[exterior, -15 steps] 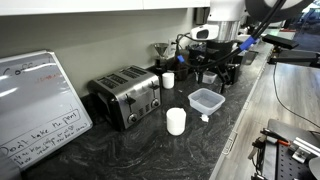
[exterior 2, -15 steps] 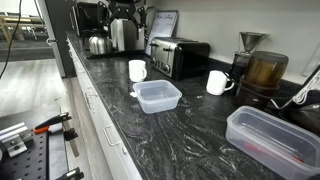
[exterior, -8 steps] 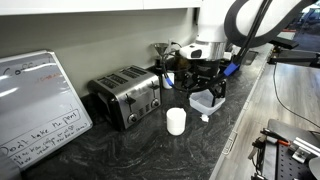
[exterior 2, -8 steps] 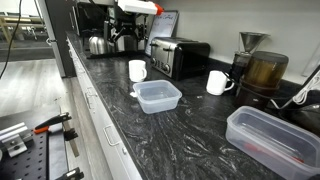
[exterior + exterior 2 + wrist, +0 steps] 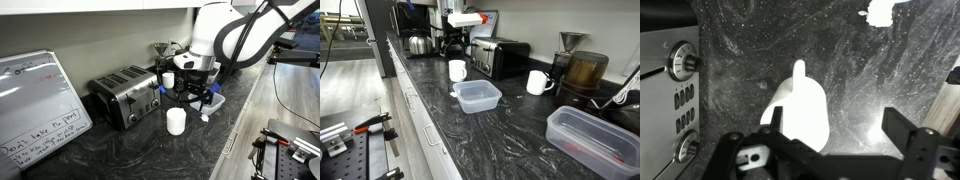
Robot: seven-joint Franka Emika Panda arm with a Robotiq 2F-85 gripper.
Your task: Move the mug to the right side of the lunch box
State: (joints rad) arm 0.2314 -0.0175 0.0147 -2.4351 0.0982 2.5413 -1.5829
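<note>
The mug [image 5: 800, 108], under the released pincer [image 5: 816, 138], seems light, stiff, slippery, breakable; grasp across its walls.

In the wrist view we see the toaster [image 5: 670, 90] walling the frame's left; open worktop [image 5: 865, 65] lies right of the mug [image 5: 800, 110].

White arm [image 5: 214, 30] bent over, gripper [image 5: 195, 97] pointing down, jaws spread wide.
</note>
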